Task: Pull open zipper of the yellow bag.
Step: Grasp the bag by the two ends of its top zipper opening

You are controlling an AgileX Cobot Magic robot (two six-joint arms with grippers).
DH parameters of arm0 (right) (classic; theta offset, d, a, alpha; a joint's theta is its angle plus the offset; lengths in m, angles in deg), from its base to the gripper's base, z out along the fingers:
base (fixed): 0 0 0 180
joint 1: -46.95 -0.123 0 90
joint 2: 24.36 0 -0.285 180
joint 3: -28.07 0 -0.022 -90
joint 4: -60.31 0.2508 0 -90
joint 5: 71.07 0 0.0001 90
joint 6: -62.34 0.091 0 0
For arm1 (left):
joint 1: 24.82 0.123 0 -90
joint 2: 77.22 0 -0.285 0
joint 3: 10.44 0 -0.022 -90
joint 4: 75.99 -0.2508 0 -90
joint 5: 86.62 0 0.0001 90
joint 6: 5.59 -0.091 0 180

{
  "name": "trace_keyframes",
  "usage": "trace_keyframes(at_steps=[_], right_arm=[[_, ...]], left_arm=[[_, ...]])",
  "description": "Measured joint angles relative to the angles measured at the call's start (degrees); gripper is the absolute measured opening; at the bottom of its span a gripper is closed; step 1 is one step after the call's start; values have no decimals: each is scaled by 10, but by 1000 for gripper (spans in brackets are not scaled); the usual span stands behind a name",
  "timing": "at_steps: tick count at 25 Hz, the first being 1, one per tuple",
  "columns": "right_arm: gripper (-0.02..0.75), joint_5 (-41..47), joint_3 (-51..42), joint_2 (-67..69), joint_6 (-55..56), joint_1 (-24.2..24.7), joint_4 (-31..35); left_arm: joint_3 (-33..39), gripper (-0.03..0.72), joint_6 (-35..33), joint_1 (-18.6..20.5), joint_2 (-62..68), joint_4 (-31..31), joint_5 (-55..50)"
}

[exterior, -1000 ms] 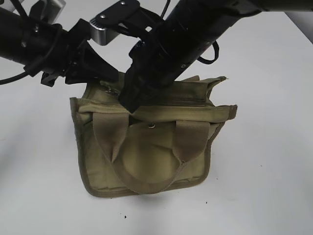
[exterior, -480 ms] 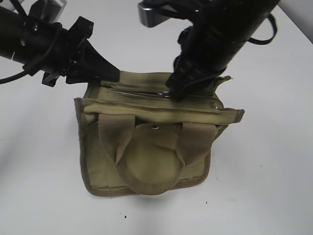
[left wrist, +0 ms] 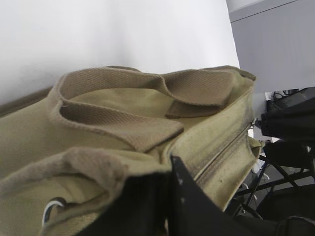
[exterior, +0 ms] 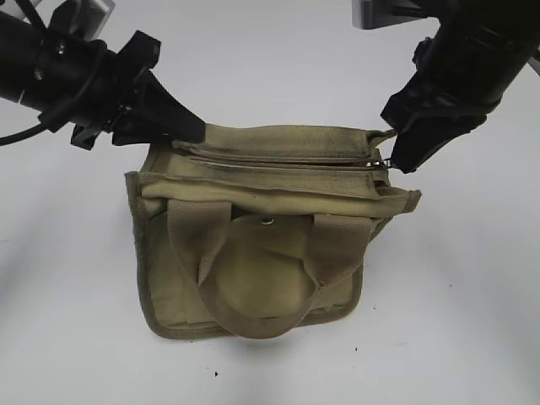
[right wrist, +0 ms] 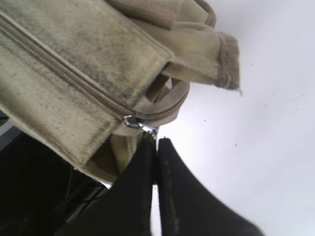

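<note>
The yellow bag [exterior: 261, 278] stands on the white table, its looped webbing handle hanging down the near face. Its zipper [exterior: 278, 159] runs along the top as a thin dark line. My left gripper [exterior: 192, 135] is shut on the bag's top left corner; the left wrist view shows its fingers [left wrist: 170, 167] pinching the fabric edge. At the right end of the zip, my right gripper [exterior: 395, 160] is shut on the pull tab. In the right wrist view its tips [right wrist: 156, 141] clamp the tab just below the silver slider [right wrist: 134, 120].
White tabletop [exterior: 456, 321] surrounds the bag on all sides. A small metal snap [exterior: 267, 221] sits on the bag's near face between the handle's two sides. Dark equipment [left wrist: 290, 123] stands beyond the table's far edge in the left wrist view.
My right gripper has travelled rightward along the bag's top, taking the slider from the left part of the zip to its right end. The left gripper has kept its hold and place.
</note>
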Motion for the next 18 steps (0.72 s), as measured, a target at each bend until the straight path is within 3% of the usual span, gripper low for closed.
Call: trace_keyframes(at_steps=[18], right_arm=[[18, 4, 0, -5, 88, 11, -38]], left_arm=[[0, 19, 0, 0, -2, -2, 0]])
